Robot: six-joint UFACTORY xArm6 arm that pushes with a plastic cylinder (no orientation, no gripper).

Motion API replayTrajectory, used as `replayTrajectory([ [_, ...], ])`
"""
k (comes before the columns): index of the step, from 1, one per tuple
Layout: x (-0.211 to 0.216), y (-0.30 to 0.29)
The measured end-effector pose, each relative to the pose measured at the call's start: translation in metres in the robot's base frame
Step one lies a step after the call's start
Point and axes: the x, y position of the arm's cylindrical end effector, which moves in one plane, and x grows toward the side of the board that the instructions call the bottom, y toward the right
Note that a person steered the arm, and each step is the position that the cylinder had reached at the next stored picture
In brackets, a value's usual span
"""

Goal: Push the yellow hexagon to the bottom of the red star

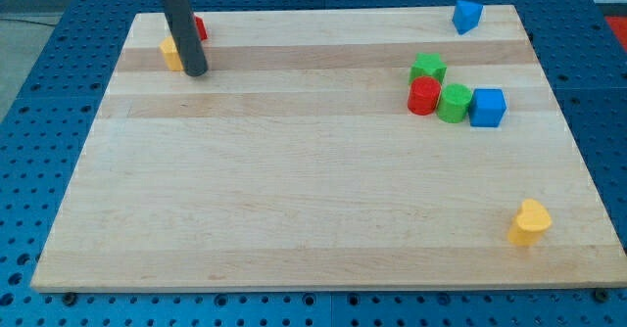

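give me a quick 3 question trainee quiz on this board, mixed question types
1. True or false: the yellow hexagon sits just to the view's left of my tip.
2. Multiple choice: which block lies alone near the view's bottom right? A) blue cube B) yellow heart C) red cylinder
3. Fill in: the rod partly hides the red ____ near the view's top left.

Key: 1 true; 2 B; 3 star.
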Motion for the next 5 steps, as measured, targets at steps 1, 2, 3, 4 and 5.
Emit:
replayTrajectory([
  [1,-0.002,-0.029],
  [2,-0.008,-0.03],
  [3,-0.021,-0.023],
  [4,-0.028,-0.023],
  [5,-0.029,-0.025],
])
